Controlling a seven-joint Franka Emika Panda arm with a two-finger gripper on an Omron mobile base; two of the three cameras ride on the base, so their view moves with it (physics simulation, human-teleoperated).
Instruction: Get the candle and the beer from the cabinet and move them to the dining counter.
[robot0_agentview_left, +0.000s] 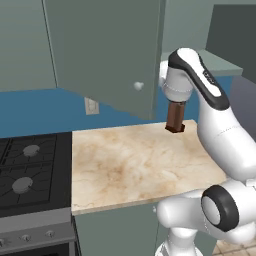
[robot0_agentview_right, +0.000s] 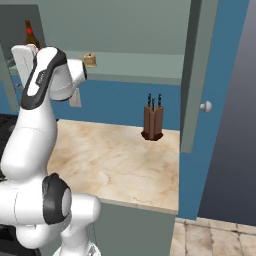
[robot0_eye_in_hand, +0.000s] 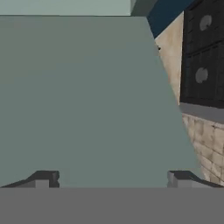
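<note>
**Doors open, nothing picked yet**

Your fingers (robot0_eye_in_hand: 113, 178) are spread wide and empty against a cabinet (robot0_agentview_left: 107, 55) door. The beer (robot0_agentview_right: 30, 34) and candle (robot0_agentview_right: 90, 60) sit on the shelf, exposed for reaching.

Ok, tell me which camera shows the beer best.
The right base view: the beer stands inside the open cabinet, upper left, partly behind the arm. The left base view and hand view face cabinet door panels instead.
</note>
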